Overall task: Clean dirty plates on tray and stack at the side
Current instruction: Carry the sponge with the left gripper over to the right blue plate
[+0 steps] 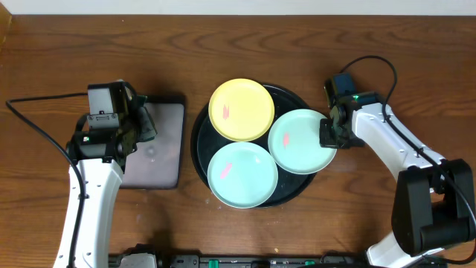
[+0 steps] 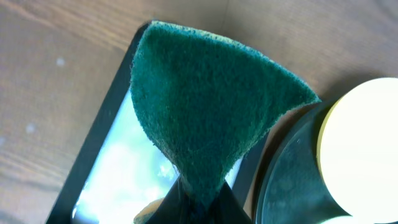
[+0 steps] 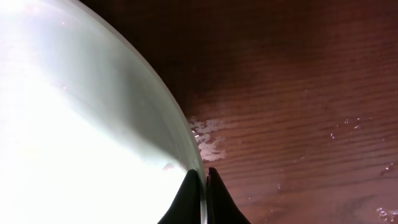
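Observation:
The large round black tray (image 1: 199, 145) holds three plates. A pale yellow plate (image 1: 241, 110) with a pink smear lies at the back. A mint-teal plate (image 1: 242, 174) with a pink smear lies at the front. A second mint-teal plate (image 1: 302, 141) with a pink smear overhangs the tray's right rim. My right gripper (image 1: 328, 134) is shut on that plate's right rim (image 3: 186, 149). My left gripper (image 1: 137, 126) is shut on a dark green scouring sponge (image 2: 205, 106) over the rectangular tray. The black tray (image 2: 292, 174) and yellow plate (image 2: 367, 149) show at the right of the left wrist view.
A smaller rectangular black-rimmed tray (image 1: 160, 160) with a grey inside lies left of the round tray, under my left gripper; it also shows in the left wrist view (image 2: 118, 180). The wooden table (image 1: 335, 223) has a pale scuff (image 3: 208, 134) beside the held plate.

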